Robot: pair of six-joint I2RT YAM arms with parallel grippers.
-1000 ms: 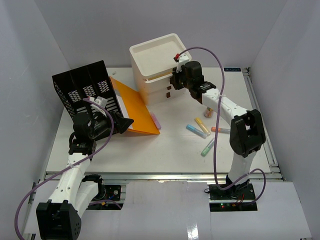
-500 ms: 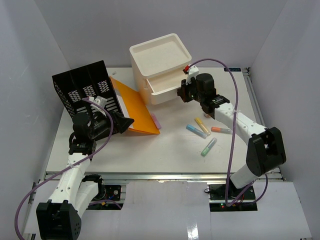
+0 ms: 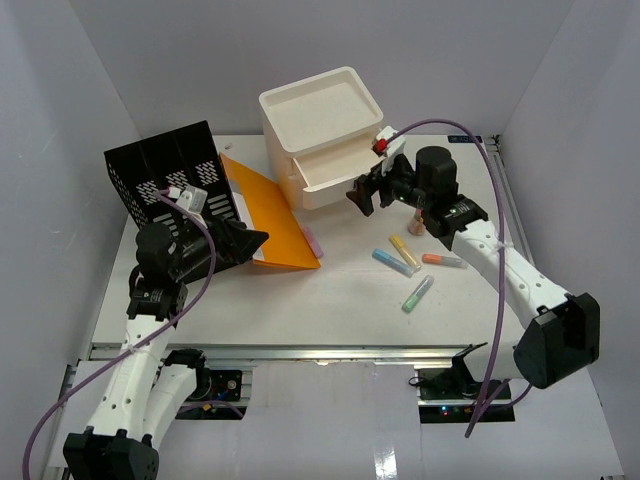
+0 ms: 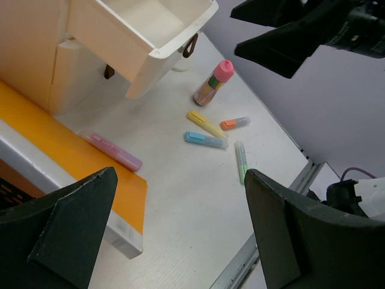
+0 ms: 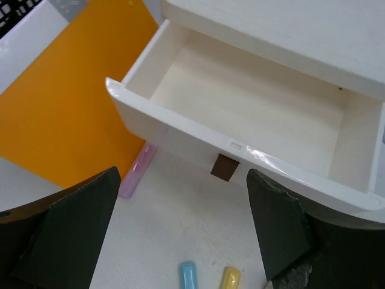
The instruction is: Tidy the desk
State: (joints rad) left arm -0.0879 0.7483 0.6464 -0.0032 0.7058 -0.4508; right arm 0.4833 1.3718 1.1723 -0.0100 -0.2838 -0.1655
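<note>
Worktop, white and rectangular with a metal rail along its near edge, is being shown beneath both arms. Its left rear part is being hidden by a black file rack and an orange folder. The right gripper is being held wide open and empty just before the pulled-out drawer. The left gripper is being held fully open and empty over the folder's left edge.

Cream drawer box has one drawer pulled out. Orange folder sits by the black mesh organizer, with a pink highlighter right along its edge. Yellow, blue, orange and green markers lie scattered nearby, plus a pink-capped glue stick.
</note>
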